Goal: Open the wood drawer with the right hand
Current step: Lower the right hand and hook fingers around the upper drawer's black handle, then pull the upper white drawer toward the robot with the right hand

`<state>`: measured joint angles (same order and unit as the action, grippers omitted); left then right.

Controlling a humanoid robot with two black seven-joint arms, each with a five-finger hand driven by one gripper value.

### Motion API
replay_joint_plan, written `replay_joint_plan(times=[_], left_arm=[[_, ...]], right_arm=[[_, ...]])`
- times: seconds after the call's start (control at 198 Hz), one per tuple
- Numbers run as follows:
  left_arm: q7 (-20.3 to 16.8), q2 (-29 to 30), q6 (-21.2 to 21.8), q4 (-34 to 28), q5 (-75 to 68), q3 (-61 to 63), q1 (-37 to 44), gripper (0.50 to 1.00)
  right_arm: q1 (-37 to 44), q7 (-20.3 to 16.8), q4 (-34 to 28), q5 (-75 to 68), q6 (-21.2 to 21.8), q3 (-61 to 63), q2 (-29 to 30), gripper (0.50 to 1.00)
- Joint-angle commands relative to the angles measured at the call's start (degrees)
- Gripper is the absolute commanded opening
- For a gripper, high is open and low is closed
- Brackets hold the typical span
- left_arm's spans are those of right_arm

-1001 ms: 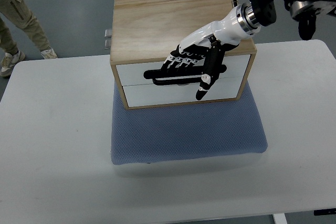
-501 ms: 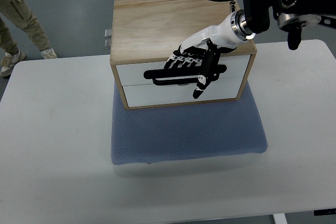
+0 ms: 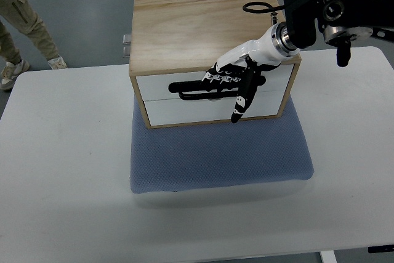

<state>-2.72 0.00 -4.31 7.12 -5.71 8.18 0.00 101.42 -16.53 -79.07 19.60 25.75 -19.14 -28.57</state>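
One right robot hand (image 3: 237, 81) | grasping black handle (image 3: 194, 89) | upper drawer (image 3: 212, 82) faces camera, long axis left-right

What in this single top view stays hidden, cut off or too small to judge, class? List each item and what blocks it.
- Black bar handle of the upper white drawer front: its right part is covered by the white-and-black right hand.
- Wooden drawer box: inside and back hidden by its own top.
- Small metal fitting at the box's left side: too small to identify.
- Person: cut off by the top-left edge.
- Left arm: out of frame.
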Motion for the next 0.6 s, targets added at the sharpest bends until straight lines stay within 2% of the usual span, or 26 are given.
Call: replay_joint_plan(times=[0.0,0.349,0.597], left_arm=[[0.0,0.0,0.0,0.0,0.0,0.0,0.0,1.0],[0.0,0.0,0.0,0.0,0.0,0.0,0.0,1.0],[0.0,0.0,0.0,0.0,0.0,0.0,0.0,1.0]], right_arm=[[-0.1,0.0,0.1,0.0,-0.1,-0.1,0.0,0.942],[-0.2,-0.8,0.1,0.0,-0.4,-0.2,0.1,0.942],[-0.1,-0.9,0.0,0.0,1.0,-0.2,0.0,0.942]])
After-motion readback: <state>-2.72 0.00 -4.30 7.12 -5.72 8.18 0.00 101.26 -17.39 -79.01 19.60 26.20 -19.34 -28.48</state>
